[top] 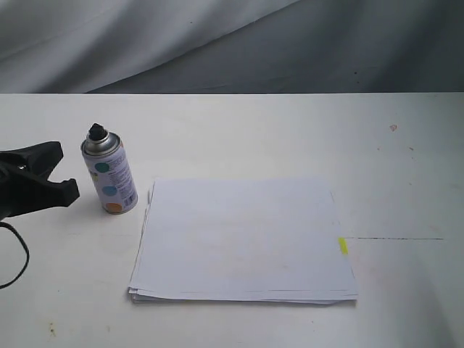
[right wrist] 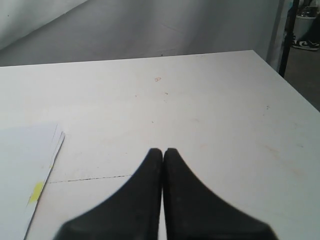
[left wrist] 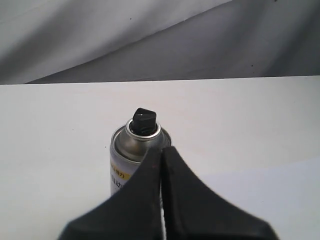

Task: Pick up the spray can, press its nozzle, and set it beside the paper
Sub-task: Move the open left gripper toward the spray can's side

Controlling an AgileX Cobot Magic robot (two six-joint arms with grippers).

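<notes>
The spray can (top: 110,177) stands upright on the white table (top: 254,138), just left of the paper (top: 243,239). Its black nozzle (top: 96,132) sits on the silver dome. The paper's yellow tab (top: 343,246) is at its right edge. My left gripper (top: 64,172) is left of the can and apart from it. In the left wrist view the left gripper (left wrist: 161,150) is shut and empty, with the can (left wrist: 125,155) and nozzle (left wrist: 143,119) right behind its tips. My right gripper (right wrist: 163,150) is shut over bare table, out of the exterior view, beside the paper (right wrist: 25,165).
A grey cloth backdrop (top: 232,43) hangs behind the table's far edge. A thin dark line (top: 395,238) runs across the table right of the paper. A black cable (top: 18,261) loops under the left arm. The table's corner (right wrist: 252,51) shows in the right wrist view.
</notes>
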